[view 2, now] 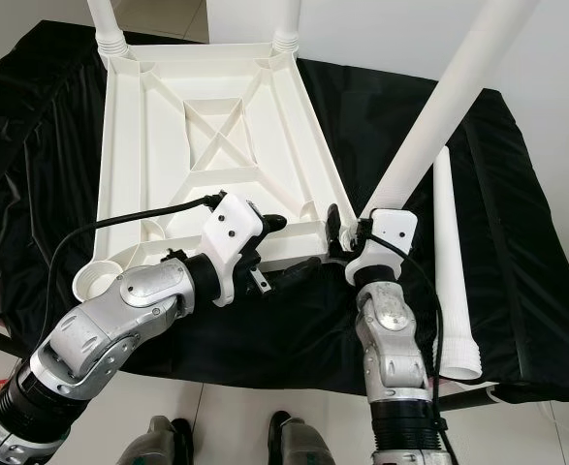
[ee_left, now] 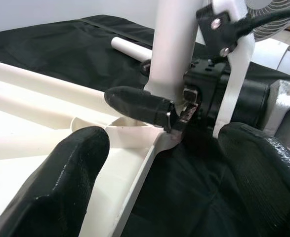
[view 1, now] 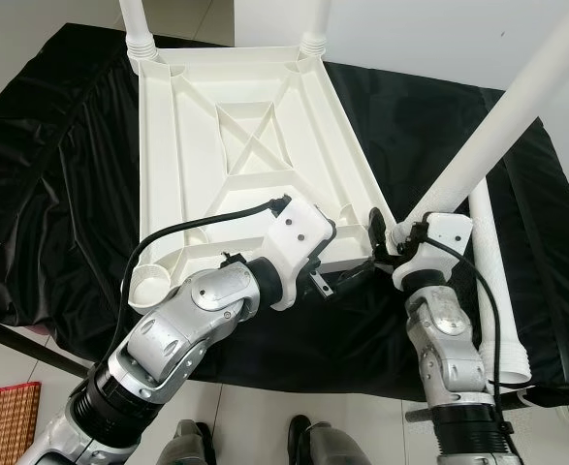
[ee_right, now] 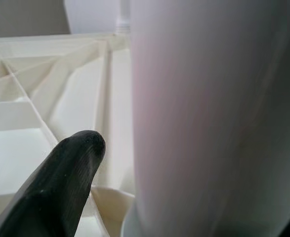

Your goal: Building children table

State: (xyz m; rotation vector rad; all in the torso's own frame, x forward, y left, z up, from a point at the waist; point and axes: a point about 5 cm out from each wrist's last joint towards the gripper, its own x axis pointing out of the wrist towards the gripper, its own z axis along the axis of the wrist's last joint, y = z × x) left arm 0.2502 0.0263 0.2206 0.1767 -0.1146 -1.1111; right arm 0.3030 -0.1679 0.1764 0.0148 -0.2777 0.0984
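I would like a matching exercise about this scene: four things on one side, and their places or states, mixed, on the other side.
Things:
1. table top
2. leg between the right gripper's open fingers
3. spare leg
4. left gripper

Places or states:
A. lying flat on the black cloth, by the robot's right arm
B. upside down, ribs facing up
C. tilted, its lower end at the near right corner socket
D. open, at the table top's near edge

Pairs: 1-B, 2-C, 3-A, 4-D
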